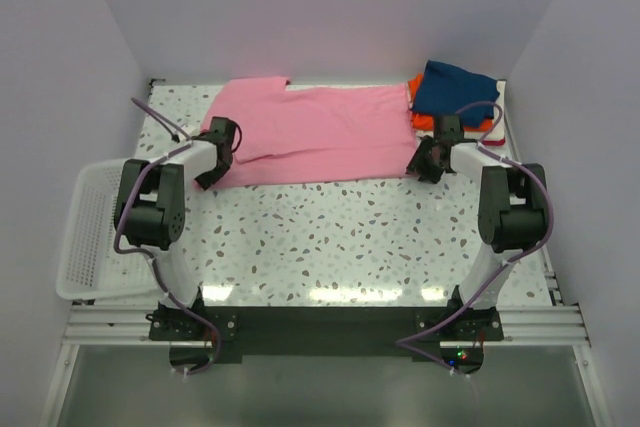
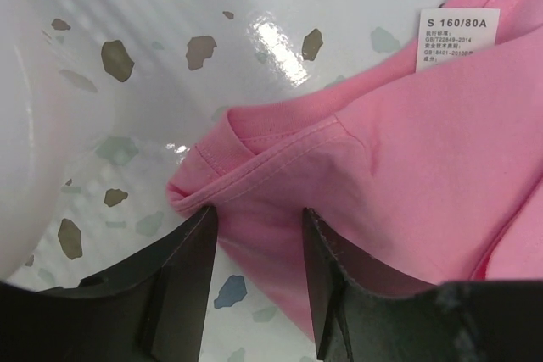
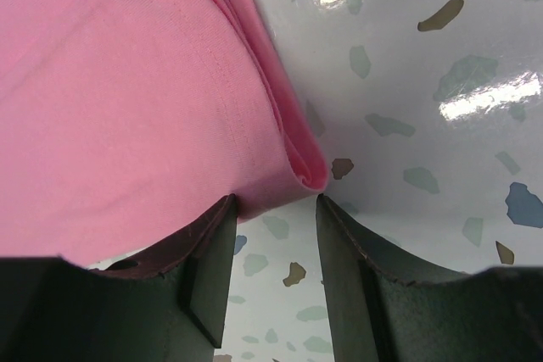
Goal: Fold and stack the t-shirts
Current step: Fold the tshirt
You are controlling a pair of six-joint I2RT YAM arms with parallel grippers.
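The light pink t-shirt (image 1: 320, 132) lies spread flat at the back middle of the table. My left gripper (image 1: 215, 159) is open at its near left corner. In the left wrist view the pink hem corner (image 2: 254, 175) lies between the open fingers (image 2: 182, 277) of the left gripper (image 2: 259, 226). My right gripper (image 1: 428, 159) is open at the shirt's near right corner. In the right wrist view the folded pink edge (image 3: 297, 167) sits just ahead of the right gripper (image 3: 276, 209). A folded navy shirt (image 1: 455, 87) tops a stack with orange (image 1: 422, 119) beneath, at the back right.
A white wire basket (image 1: 85, 237) hangs off the table's left edge. A white size label (image 2: 458, 36) shows on the pink shirt. White walls enclose the speckled table (image 1: 330, 237) on three sides.
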